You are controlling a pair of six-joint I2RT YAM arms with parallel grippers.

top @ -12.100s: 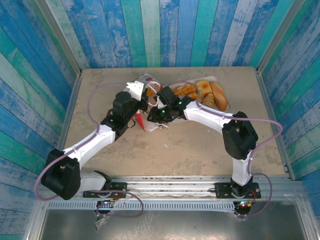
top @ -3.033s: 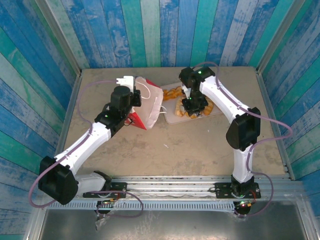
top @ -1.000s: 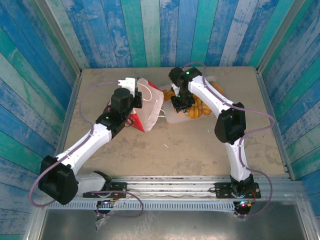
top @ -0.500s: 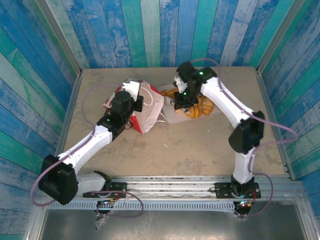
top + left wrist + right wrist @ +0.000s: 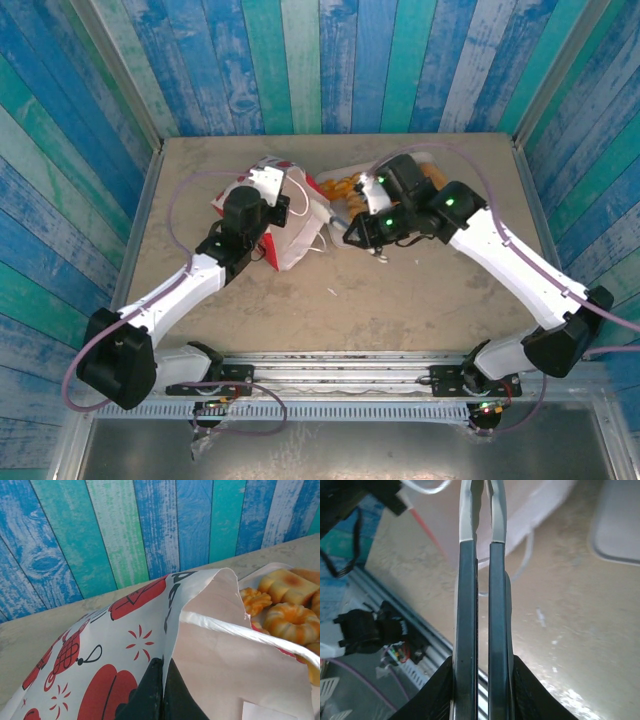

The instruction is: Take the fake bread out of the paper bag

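fingers [image 5: 147, 697] of the left gripper [image 5: 163, 685] stay pressed together on the rim of the paper bag [image 5: 100, 645], pinching one wall of paper and holding the mouth agape toward the right. since a second ago the bag has shifted a little and turned, with more of its red-printed side showing on the left. what shows of the pale inside is bare. the bottom is hidden, so whether any piece lies there cannot be told.

to the right, the right gripper [image 5: 482, 700] is clamped on the dark handles of the metal tongs [image 5: 467, 605]. their silver tips stand almost closed with nothing between them. a second ago that arm hung over the white tray [image 5: 620, 525] with the tongs down among the pieces. it has since swung off the tray to its near side and now aims the tongs leftward at the bag's mouth, just short of it.

farther right, the fake bread [image 5: 292, 622] lies heaped on the tray just beside the bag: a ring-shaped roll, a squarish bun and smaller golden bits. the move reads as one delivery finished and the tool back for another reach. most of the job looks done, pending a look at the bag's bottom.
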